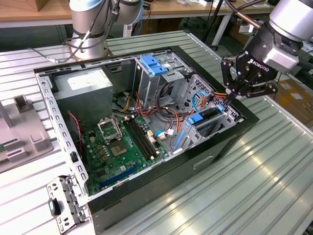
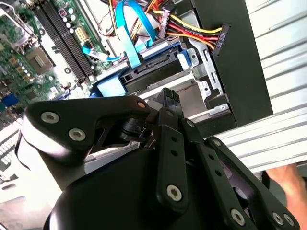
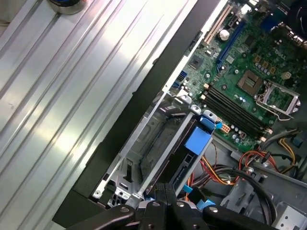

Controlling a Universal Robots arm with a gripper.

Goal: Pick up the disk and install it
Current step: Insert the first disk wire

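Ribbed metal table (image 1: 274, 171), wide, carrying an open black computer case (image 1: 146, 186) lying on its side. Motherboard (image 1: 117, 147) well off from the jaws, across the case floor; grey power-supply box (image 1: 85, 83) farthest from them. The gripper (image 1: 230, 96) hangs over the case's corner, tips pointing down into the metal drive cage (image 3: 158, 139) directly beneath. Jaws drawn together: in both wrist views the two black fingers (image 3: 165, 189) stand side by side with no gap and nothing visibly pinched between them. The disk (image 3: 184, 165) stands on edge in that cage, just under the jaw tips, most of its body already down in the slot. Whether the tips actually bear on its upper edge I cannot tell, since the fingers cover the spot. A blue rail tab (image 3: 197, 141) sits on the disk just beyond the jaws, toward the motherboard. A blue ribbon cable (image 2: 127, 28) and a bundle of red, yellow and orange wires (image 2: 192, 26) crowd the far end of the disk, with a loose black connector (image 2: 220, 38) off to one side of the jaws. Risks as I judge them: shut tips on a narrow edge could skid off into the cage wall or the wiring. An off-centre push would cock the disk and jam its rails. A stray wire under the disk would stop it seating.
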